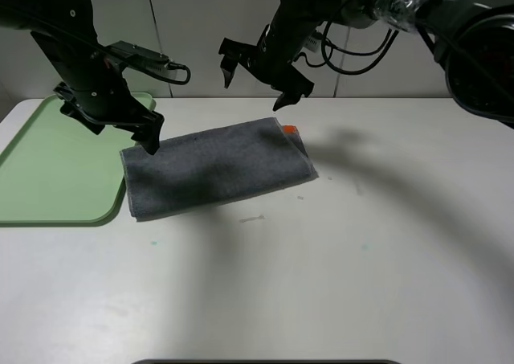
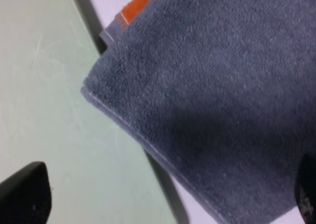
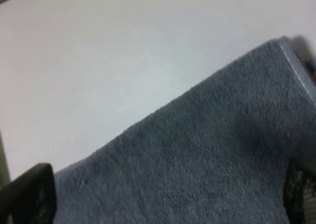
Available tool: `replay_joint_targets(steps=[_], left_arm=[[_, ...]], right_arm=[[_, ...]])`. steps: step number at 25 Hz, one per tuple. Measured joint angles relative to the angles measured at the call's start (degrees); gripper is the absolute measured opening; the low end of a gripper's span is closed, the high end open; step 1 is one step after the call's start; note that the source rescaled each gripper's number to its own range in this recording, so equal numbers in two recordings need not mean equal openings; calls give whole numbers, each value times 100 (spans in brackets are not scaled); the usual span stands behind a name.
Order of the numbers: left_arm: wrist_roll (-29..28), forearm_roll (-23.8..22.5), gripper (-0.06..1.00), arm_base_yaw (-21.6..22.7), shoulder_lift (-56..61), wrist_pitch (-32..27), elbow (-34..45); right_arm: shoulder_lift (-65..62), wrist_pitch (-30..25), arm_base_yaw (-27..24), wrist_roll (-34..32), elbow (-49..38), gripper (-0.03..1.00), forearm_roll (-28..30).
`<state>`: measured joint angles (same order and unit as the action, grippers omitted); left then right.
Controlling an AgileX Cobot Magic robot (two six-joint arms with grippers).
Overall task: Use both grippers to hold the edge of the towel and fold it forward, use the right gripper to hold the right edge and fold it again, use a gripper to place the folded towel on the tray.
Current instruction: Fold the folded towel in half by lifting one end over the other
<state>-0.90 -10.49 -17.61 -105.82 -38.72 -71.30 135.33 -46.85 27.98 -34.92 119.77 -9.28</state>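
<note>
On the white table (image 1: 361, 259): the towel (image 1: 217, 167) lay flat as a dark grey oblong, slanted, with its right end farther back than its left.
At the towel's left end: one corner reached over the tray's rim, as the left wrist view showed.
Towel's marks: an orange stripe (image 1: 288, 128) peeked out at the far right corner, and the left wrist view showed another strip of orange at an edge.
Edge of the towel (image 2: 128, 127): a thin pale hem ran along the border, lying flat and free of any claw.
Tray (image 1: 48, 171): light green, at the table's left side, just beside the towel.
Left gripper (image 1: 120, 132): it hovered over the towel's far left corner, jaws spread wide and holding nothing.
Left fingertips (image 2: 24, 194): black, far apart at the edges of the wrist view, with towel and tray between them.
Right gripper (image 1: 252, 95): it hung well above the towel's far edge, jaws wide and empty.
Right fingertips (image 3: 27, 197): far apart, with grey cloth below.
</note>
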Motion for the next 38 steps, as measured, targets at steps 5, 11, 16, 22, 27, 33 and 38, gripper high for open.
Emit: replay_joint_targets(steps=[5,11,16,22,27,33,38], left_arm=[[-41,0,100,0,322,-199,0],[-262,0,100,0,1041,-515,0],[-279,0,100,0,1796,-760,0],[-362,0,100,0,2754,-930,21],[-400,0,100,0,3546,-975,433],[-558,0,100,0,4684,-981,1297],[-902,0,100,0,5807,-981,2040]], right_arm=[[-227,-375,0,706,0,100,43],[-298,-1102,0,1681,0,100,113],[-379,-1584,0,2500,0,100,241],[-433,-2073,0,2989,0,100,314],[-433,-2254,0,3152,0,100,293],[-433,-2264,0,3190,0,100,279],[-433,-2269,0,3190,0,100,273]])
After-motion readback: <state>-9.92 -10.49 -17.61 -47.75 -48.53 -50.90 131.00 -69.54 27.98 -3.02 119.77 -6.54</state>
